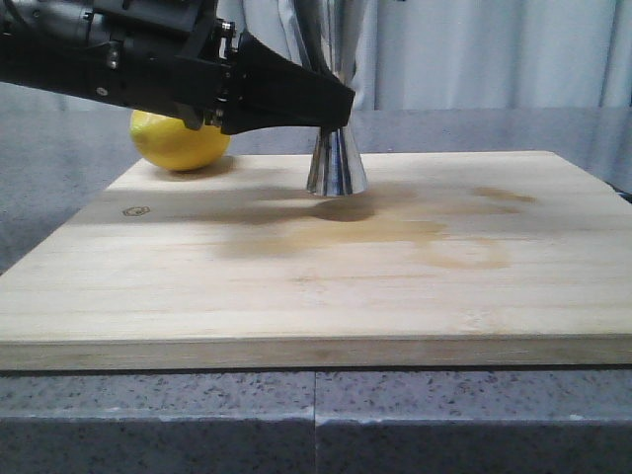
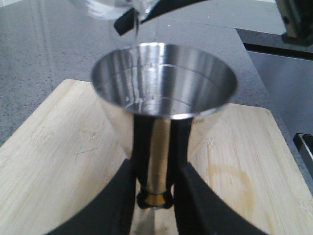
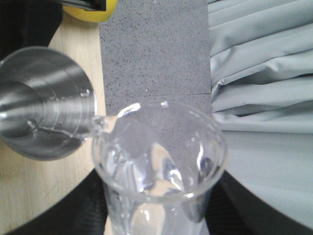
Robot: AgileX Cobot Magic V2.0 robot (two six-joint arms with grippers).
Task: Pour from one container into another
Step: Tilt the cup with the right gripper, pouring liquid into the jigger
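Note:
The steel jigger (image 1: 336,163) is held upright just above the wooden board (image 1: 415,286). My left gripper (image 1: 331,104) is shut on its narrow waist. In the left wrist view its black fingers (image 2: 195,200) clamp the gold band below the open cup of the jigger (image 2: 164,83). The clear glass beaker (image 3: 159,161) is tilted, its lip over the rim of the jigger (image 3: 44,115), and my right gripper (image 3: 159,208) is shut on it. A thin clear stream (image 2: 136,36) falls from the beaker (image 2: 110,7) into the cup. The beaker and right gripper are out of the front view.
A yellow lemon (image 1: 178,143) lies at the board's far left corner, behind the left arm. Pale stains (image 1: 395,232) mark the board around the jigger. Grey speckled counter (image 1: 316,415) surrounds the board, and a curtain (image 3: 264,73) hangs behind.

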